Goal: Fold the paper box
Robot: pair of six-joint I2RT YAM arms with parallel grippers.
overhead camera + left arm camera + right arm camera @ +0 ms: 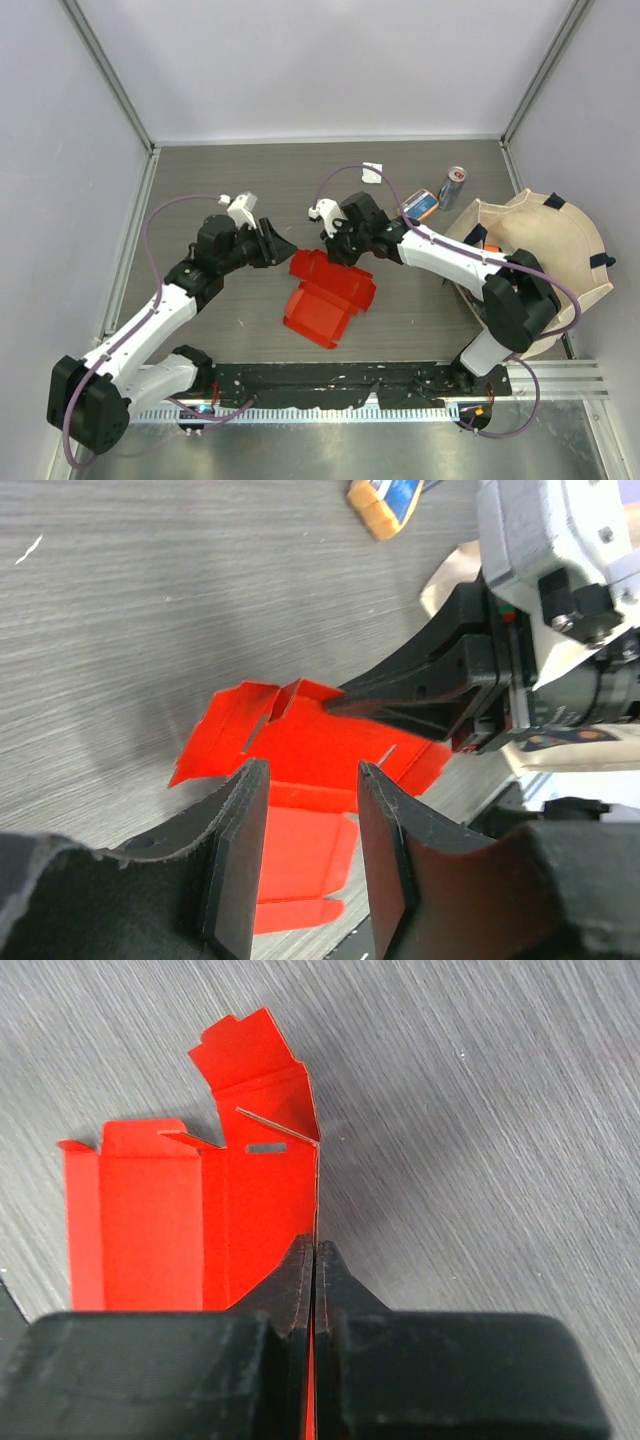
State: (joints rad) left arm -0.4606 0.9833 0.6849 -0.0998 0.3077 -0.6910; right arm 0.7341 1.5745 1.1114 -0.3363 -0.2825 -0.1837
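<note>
The red paper box (325,293) lies partly unfolded in the middle of the table, its near flaps flat and its far panel raised. My right gripper (338,250) is shut on the edge of that raised panel; in the right wrist view the thin red sheet (250,1200) runs between the closed fingertips (316,1252). My left gripper (283,246) is open and empty, just left of the box's far corner. In the left wrist view its two black fingers (243,840) frame the red box (300,740), with the right gripper's black fingers (420,695) pinching the far edge.
A blue and orange packet (420,205) and a small can (453,187) stand at the back right. A beige cloth basket (545,260) sits at the right. A small white scrap (373,172) lies at the back. A black rail (340,378) runs along the near edge.
</note>
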